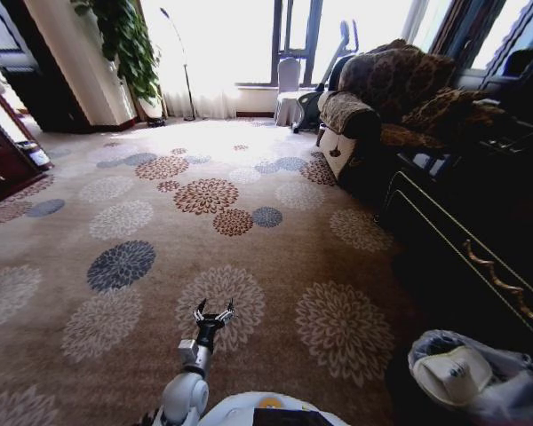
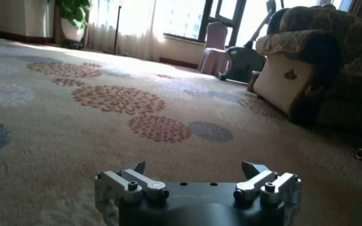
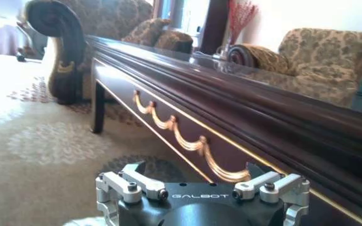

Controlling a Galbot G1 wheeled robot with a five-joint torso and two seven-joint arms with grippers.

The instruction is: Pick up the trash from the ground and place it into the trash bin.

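So, head view: left gripper (image 1: 213, 311) sits low at about 6 o'clock, over the patterned carpet (image 1: 160, 222), jaws spread wide, nothing between them. Trash bin (image 1: 480, 377) is at 4–5 o'clock, bottom right corner, clear liner round the rim, something white lying inside. It stands just beside the dark wooden table (image 1: 480, 240) running along 3 o'clock. Sofa (image 1: 382, 98) at 1 o'clock, potted plant (image 1: 124, 44) at 11 o'clock.

Left wrist view: left gripper (image 2: 193, 169) wide open and empty, hovering low over carpet (image 2: 105, 141); sofa (image 2: 300, 66) stands ahead of it, well apart.

Right wrist view: right gripper (image 3: 197, 170) also wide open, holding nothing, close alongside the dark table (image 3: 244, 117) with its gold swag trim; carpet (image 3: 43, 141) beneath, an armchair (image 3: 319, 52) beyond the tabletop.
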